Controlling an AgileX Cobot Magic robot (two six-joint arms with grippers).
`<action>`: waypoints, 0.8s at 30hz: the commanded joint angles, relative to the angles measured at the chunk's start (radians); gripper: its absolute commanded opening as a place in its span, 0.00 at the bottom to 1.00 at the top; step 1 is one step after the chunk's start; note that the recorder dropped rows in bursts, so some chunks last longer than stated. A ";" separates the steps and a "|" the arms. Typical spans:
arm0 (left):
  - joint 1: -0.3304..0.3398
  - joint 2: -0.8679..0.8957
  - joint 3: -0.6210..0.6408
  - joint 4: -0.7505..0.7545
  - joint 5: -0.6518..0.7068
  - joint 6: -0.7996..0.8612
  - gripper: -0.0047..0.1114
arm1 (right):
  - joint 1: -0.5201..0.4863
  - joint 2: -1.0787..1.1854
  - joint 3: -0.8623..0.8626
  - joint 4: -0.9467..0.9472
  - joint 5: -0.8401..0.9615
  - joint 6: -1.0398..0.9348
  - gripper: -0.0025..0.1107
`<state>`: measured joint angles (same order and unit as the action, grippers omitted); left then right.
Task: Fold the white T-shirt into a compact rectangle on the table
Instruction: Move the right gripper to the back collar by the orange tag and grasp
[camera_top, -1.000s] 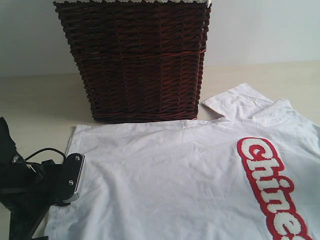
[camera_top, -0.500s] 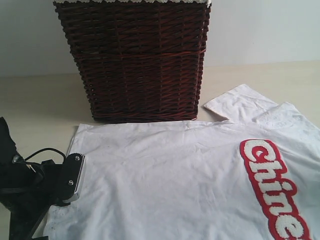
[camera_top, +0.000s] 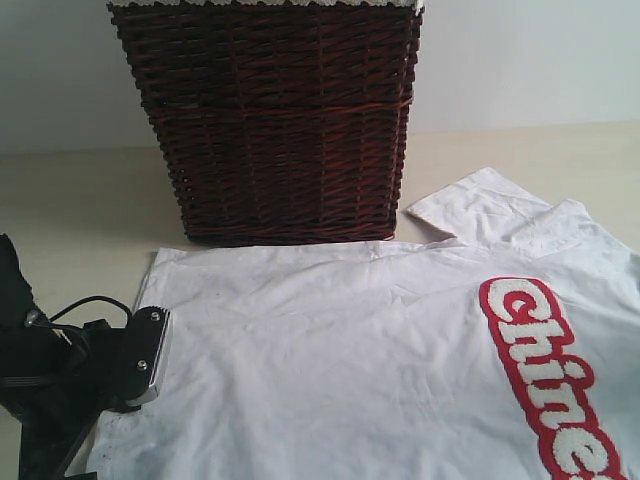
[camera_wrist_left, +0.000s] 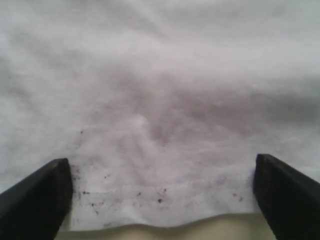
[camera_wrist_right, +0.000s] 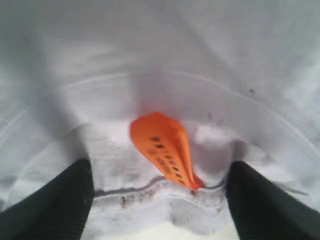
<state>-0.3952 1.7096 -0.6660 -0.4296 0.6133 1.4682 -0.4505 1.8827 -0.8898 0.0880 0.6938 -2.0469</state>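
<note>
Nearest me, the left end effector (camera_wrist_left: 160, 207) sits low with its jaws spread wide, straddling the bottom hem (camera_wrist_left: 125, 202) of the white T-shirt (camera_top: 350, 370) and holding nothing. The right end effector (camera_wrist_right: 162, 210) is out of sight from where I stand. Its wrist camera shows it wide too, one finger on either side of the collar (camera_wrist_right: 150, 192) and the orange tag (camera_wrist_right: 165, 150), gripping nothing. The shirt lies spread flat on the worktop (camera_top: 70, 200), front up, its red-edged lettering (camera_top: 545, 380) running off to the right. I'd judge it light, limp cotton that will sag and wrinkle if lifted by one point, so pinching hem and collar together looks the sound hold. Beyond it a sleeve (camera_top: 480, 205) fans out, then a dark wicker basket (camera_top: 270, 120) with a lace lining (camera_top: 270, 3) at its rim; what it holds I cannot see
</note>
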 joint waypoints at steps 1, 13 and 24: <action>-0.004 0.013 0.007 -0.001 0.001 -0.004 0.85 | -0.005 0.050 0.135 -0.088 -0.188 -0.027 0.46; -0.004 0.013 0.007 -0.001 0.001 -0.004 0.85 | -0.005 -0.014 0.155 -0.088 -0.192 0.084 0.02; -0.004 0.013 0.007 -0.001 0.001 -0.004 0.85 | -0.005 -0.015 0.155 -0.088 -0.192 0.088 0.02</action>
<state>-0.3952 1.7114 -0.6660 -0.4296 0.6112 1.4682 -0.4505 1.8132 -0.7694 0.0372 0.5699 -1.9604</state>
